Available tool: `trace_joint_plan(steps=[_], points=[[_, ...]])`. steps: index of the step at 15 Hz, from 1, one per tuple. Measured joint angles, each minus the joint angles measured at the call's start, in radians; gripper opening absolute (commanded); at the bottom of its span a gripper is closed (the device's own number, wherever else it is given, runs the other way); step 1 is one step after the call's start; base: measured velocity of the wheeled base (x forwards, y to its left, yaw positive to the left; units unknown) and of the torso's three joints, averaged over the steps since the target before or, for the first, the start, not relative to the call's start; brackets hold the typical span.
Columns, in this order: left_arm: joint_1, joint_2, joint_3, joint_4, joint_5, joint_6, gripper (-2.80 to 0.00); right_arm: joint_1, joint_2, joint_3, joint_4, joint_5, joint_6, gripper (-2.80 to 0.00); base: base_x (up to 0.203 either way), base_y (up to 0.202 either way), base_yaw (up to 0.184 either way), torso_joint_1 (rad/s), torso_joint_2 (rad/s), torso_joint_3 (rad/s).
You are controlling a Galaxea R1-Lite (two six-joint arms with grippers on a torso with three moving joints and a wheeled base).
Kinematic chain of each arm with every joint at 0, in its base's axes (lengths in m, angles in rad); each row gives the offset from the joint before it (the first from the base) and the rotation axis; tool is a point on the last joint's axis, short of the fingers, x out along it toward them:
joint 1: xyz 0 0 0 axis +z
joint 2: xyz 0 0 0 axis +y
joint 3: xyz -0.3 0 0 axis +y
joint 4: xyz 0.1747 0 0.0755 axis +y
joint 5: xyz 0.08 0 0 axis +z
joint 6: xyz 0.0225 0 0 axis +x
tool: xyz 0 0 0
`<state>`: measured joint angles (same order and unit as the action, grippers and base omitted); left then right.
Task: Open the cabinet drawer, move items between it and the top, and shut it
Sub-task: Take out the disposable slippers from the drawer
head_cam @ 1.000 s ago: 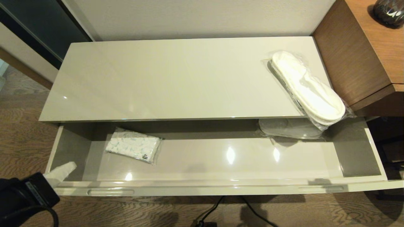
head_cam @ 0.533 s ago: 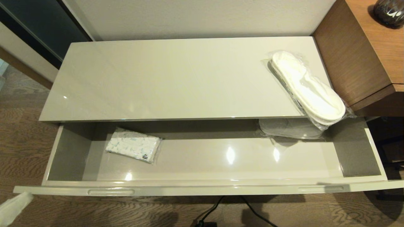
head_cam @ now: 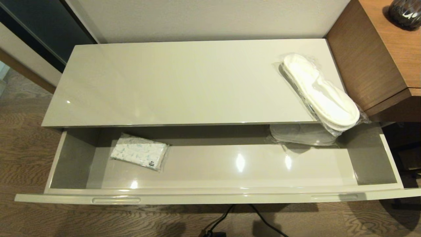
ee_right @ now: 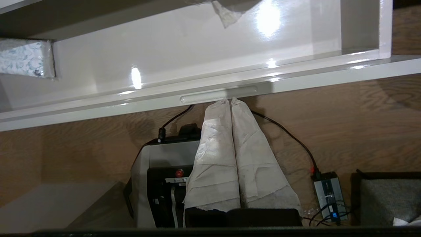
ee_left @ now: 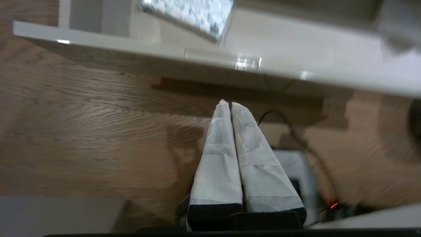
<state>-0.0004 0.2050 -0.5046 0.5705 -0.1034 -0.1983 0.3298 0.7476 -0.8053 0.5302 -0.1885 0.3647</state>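
drawer (head_cam: 210, 197) pulled out | slippers (head_cam: 320, 92) on top (head_cam: 171, 82) | left gripper (ee_left: 230, 103), right gripper (ee_right: 229, 99): jaws clenched, empty

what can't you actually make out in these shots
- Second pair of slippers in the drawer: head view, its rear part hidden under the cabinet top.
- Dark object on the wooden desk: head view, cut off by the frame's edge.
- Patterned packet: left wrist view, blurred and cut off.
- Left gripper and right gripper: absent from the head view.
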Motion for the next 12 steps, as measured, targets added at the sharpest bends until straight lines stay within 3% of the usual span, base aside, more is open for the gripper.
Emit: trace_joint_plan(steps=[2, 5, 9, 12], points=[[0.007, -0.065, 0.102, -0.048, -0.012, 0.104, -2.8, 0.0, -0.007, 0.009, -0.001, 0.001, 0.0, -2.8, 0.0, 0.0, 0.0, 0.0, 0.0, 0.0], [0.007, -0.128, 0.273, -0.247, 0.0, 0.201, -2.8, 0.001, -0.008, 0.021, -0.008, 0.01, 0.0, -2.8, 0.0, 0.0, 0.0, 0.0, 0.0, 0.0], [0.007, -0.184, 0.472, -0.525, 0.102, 0.233, -2.8, 0.001, -0.008, 0.038, -0.014, 0.011, 0.001, -2.8, 0.0, 0.0, 0.0, 0.0, 0.0, 0.0], [0.006, -0.198, 0.5, -0.565, 0.104, 0.227, -2.8, 0.001, -0.006, 0.026, -0.014, 0.008, -0.002, -2.8, 0.0, 0.0, 0.0, 0.0, 0.0, 0.0]])
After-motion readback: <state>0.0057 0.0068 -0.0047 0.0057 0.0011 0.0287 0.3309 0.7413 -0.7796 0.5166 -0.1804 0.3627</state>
